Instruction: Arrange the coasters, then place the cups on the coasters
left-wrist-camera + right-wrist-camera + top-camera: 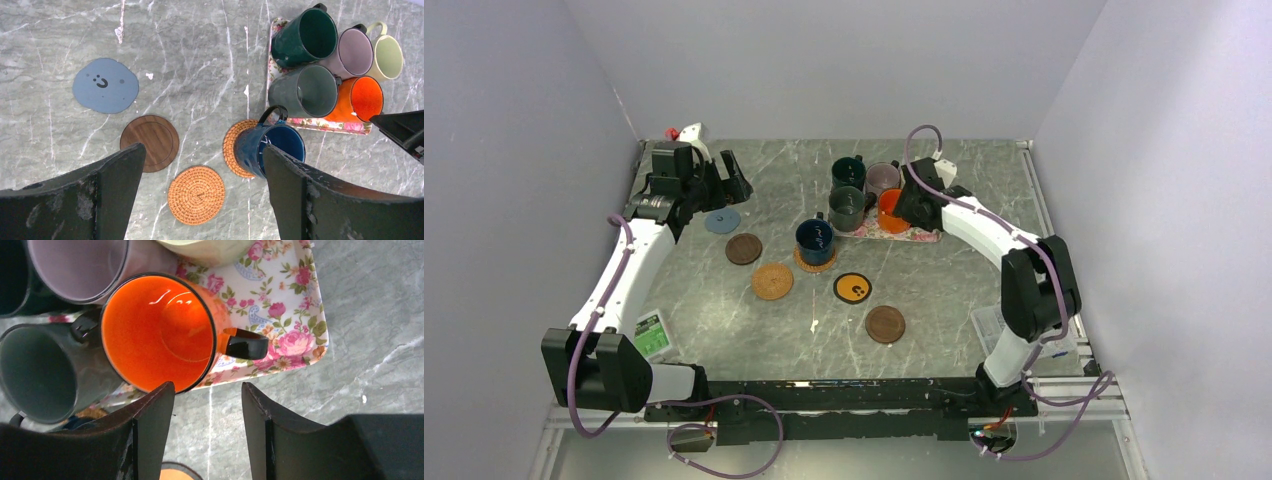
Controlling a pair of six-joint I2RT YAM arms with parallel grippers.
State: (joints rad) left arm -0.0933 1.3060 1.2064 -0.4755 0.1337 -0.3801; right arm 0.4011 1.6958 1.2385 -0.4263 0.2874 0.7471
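Cup placing is the step in hand: the coasters lie spread across the middle of the table [954, 290], from the grey-blue coaster [722, 221] near the far left corner to a dark brown coaster [885, 324] toward the near edge, and the navy cup [815, 238] stands on a woven coaster [816, 267]. The right gripper [207, 390] hangs just over the orange cup [159, 330] on the floral mat [285, 300] toward the far edge, jaws apart and gripping nothing. The left gripper [202, 150] hovers spread wide and empty by the far left corner. Next, I judge, the right jaws must straddle the orange cup's rim, close and lift it clear of the other cups packed beside it
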